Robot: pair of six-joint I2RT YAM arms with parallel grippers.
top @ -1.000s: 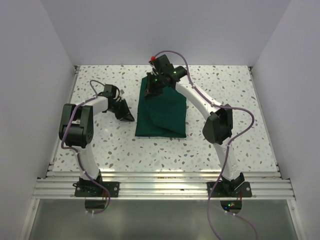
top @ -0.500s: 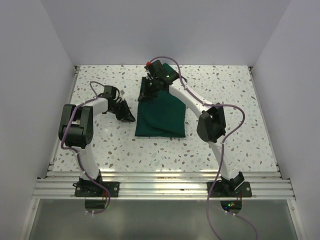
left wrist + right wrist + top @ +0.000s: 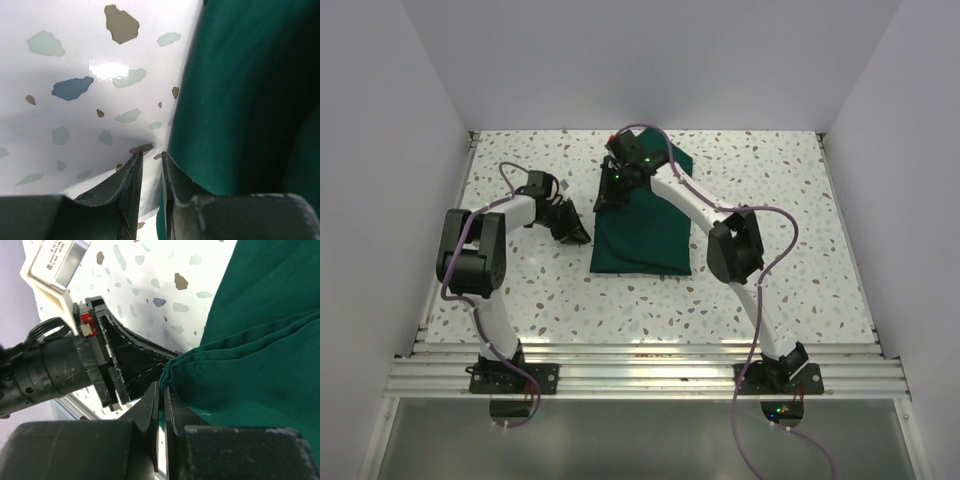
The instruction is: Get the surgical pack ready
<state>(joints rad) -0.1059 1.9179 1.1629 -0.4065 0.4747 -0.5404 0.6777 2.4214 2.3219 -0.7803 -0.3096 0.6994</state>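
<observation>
the dark green drape (image 3: 645,235) lies folded mid-way across the table (image 3: 770,190), looks soft, light and floppy, so is best pinched at a fold edge, as the right gripper (image 3: 162,387), clamped tight, does midway along its left side, while the left gripper (image 3: 150,162) sits beside it, barely parted, empty.

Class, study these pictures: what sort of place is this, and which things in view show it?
Probably a robotics test cell, not a hospital: plain white walls around a speckled table, a left arm and right arm bolted to an aluminium rail, a green drape as the prop.
</observation>
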